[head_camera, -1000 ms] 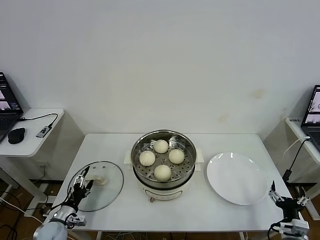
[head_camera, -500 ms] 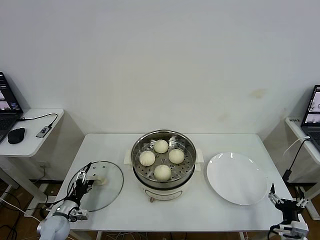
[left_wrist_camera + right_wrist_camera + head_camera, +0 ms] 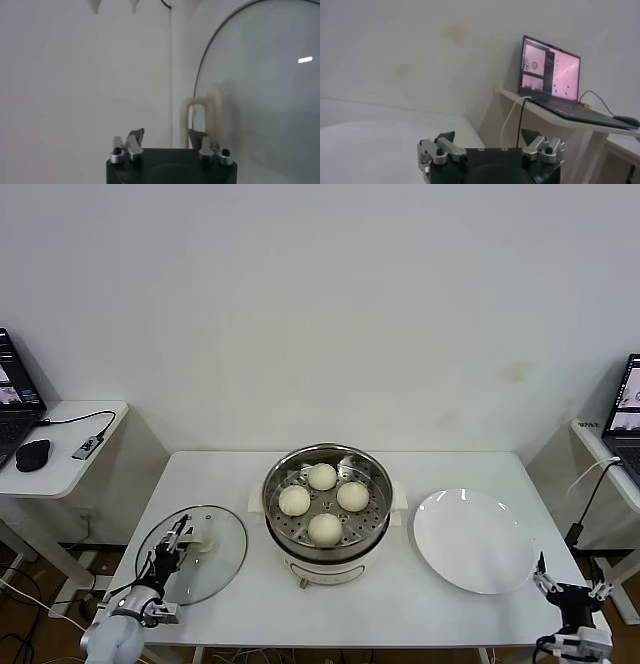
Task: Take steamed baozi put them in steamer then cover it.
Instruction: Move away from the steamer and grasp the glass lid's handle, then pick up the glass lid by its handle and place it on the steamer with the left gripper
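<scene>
Cover, lower left of frame, flat on table: glass, I judge rigid, heavy, breakable; I'd grip its cream handle. Left gripper over it, fingers open astride the handle. Steamer centre, four baozi inside. Plate right. Right gripper lower right, open, idle.

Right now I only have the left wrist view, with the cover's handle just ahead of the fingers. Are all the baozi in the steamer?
Observer: Yes, four baozi sit on the tray inside the steamer.
Operator: Where is the steamer from the cover?
Observer: The cover lies flat on the table, close beside the steamer on the robot's left.
Operator: And the right arm?
Observer: The right gripper hangs off the table's near right corner, past the white plate, fingers open.
</scene>
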Robot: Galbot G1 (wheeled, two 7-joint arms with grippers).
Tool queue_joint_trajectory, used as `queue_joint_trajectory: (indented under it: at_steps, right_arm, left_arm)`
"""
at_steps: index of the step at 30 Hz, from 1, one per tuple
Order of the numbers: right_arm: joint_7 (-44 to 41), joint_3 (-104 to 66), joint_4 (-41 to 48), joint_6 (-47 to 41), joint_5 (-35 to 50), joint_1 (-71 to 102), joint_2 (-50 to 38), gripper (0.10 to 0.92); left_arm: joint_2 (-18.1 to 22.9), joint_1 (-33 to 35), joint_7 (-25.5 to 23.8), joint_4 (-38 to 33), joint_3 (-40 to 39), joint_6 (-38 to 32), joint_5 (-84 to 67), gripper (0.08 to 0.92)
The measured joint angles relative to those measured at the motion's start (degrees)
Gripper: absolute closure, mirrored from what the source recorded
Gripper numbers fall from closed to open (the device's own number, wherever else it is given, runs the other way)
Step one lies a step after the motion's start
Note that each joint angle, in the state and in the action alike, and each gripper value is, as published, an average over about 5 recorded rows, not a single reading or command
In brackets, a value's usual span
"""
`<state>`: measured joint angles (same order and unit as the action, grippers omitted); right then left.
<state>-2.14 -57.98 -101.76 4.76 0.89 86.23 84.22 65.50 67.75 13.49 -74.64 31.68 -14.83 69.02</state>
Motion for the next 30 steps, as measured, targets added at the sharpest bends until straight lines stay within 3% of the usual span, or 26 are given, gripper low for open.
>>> queue_joint_trajectory:
  at_steps: [12, 20, 30]
  right_arm:
    - [-0.16, 0.74, 0.24, 0.32, -0.71, 0.13, -0.09, 0.203]
    - [-0.43, 1.89, -0.18, 1.27, -1.58, 0.92, -0.24, 0.203]
    - [-0.46, 4.24, -0.99, 2.88, -2.42, 2.14, -0.21, 0.203]
  left_arm:
    - [0.64, -0.01, 2.16, 1.59, 0.7, -0.92, -0.6, 0.849]
    - [-0.58, 3.02, 2.46, -3.73, 2.2, 1.44, -2.61, 0.861]
    - [-3.8, 10.03, -1.73, -18.77, 5.58, 10.12, -7.37, 0.861]
